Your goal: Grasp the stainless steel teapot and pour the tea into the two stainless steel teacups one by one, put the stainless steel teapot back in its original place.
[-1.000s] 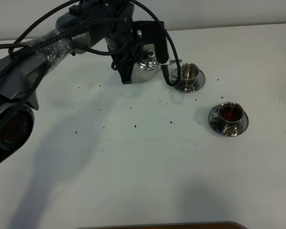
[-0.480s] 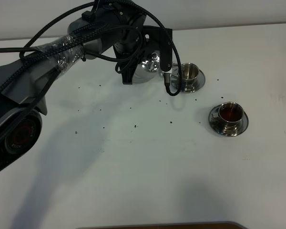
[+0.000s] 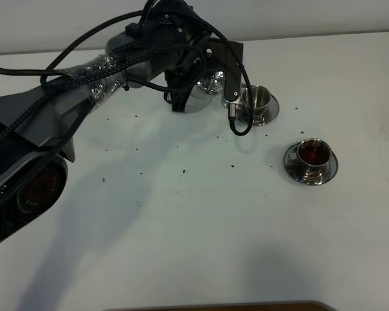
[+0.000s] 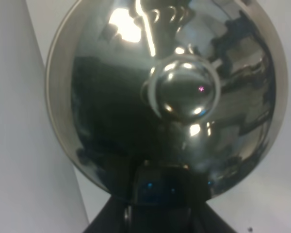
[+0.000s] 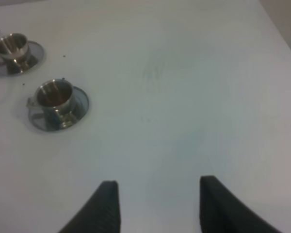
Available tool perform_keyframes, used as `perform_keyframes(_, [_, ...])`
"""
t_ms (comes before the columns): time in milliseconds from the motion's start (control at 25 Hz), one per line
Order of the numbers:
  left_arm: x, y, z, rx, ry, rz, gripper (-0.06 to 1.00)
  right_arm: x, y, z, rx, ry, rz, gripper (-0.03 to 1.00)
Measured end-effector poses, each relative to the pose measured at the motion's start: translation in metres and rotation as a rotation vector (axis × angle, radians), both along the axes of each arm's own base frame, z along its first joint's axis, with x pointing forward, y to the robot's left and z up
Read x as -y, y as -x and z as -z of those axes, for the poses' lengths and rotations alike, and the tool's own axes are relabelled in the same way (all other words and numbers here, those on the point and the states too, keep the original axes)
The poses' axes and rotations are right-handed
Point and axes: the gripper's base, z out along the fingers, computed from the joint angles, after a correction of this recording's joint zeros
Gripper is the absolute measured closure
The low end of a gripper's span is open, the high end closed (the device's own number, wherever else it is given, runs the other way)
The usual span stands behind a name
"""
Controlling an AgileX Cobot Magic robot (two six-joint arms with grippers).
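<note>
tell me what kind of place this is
Probably a robot test bench, not a kitchen: a bare white table, a cable-wrapped black robot arm, and a shiny stainless steel teapot beside two small steel teacups.

A white table fills the high view, its surface scattered with small dark specks, most of them across the middle. A pale wall runs along the far edge, and a thin brown strip shows at the near edge.
</note>
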Motion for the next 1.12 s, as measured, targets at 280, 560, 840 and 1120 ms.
perform_keyframes(280, [0.006, 0.001, -0.001, 0.039, -0.038, 0.036, 0.69, 0.0, 0.0, 0.0, 0.0, 0.0, 0.0, 0.58])
perform_keyframes(560, [0.005, -0.001, 0.006, 0.043, -0.071, 0.044, 0.69, 0.0, 0.0, 0.0, 0.0, 0.0, 0.0, 0.58])
perform_keyframes(840, [0.008, -0.002, 0.005, 0.083, -0.123, 0.076, 0.69, 0.0, 0.0, 0.0, 0.0, 0.0, 0.0, 0.58])
perform_keyframes(1120, [0.016, -0.002, 0.003, 0.138, -0.152, 0.128, 0.69, 0.0, 0.0, 0.0, 0.0, 0.0, 0.0, 0.58])
